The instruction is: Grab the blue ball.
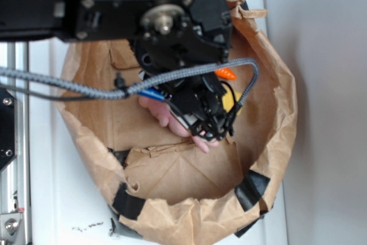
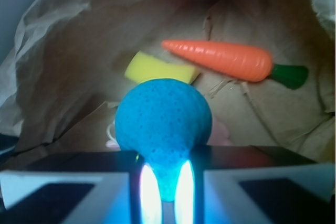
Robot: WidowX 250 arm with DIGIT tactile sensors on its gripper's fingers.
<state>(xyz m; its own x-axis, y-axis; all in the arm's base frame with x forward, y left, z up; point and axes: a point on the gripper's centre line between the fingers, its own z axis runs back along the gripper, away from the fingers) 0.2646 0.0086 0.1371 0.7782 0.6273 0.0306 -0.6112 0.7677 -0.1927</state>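
While the gripper (image 2: 163,184) hung inside the brown paper bag (image 1: 275,142), we saw its fingers (image 2: 52,192) pressed together on the lower part of the blue ball (image 2: 164,121), which bulged above and ahead of them in the wrist view. Behind the ball lay a yellow sponge wedge (image 2: 160,68) and an orange toy carrot (image 2: 220,60) against the bag's wall. A pink plush toy (image 1: 166,116) showed beneath the arm in the exterior view.

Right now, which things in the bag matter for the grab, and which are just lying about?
For the job:
- blue ball, pinched between the fingers

Lying about:
- toy carrot
- yellow sponge wedge
- pink plush toy
- paper bag
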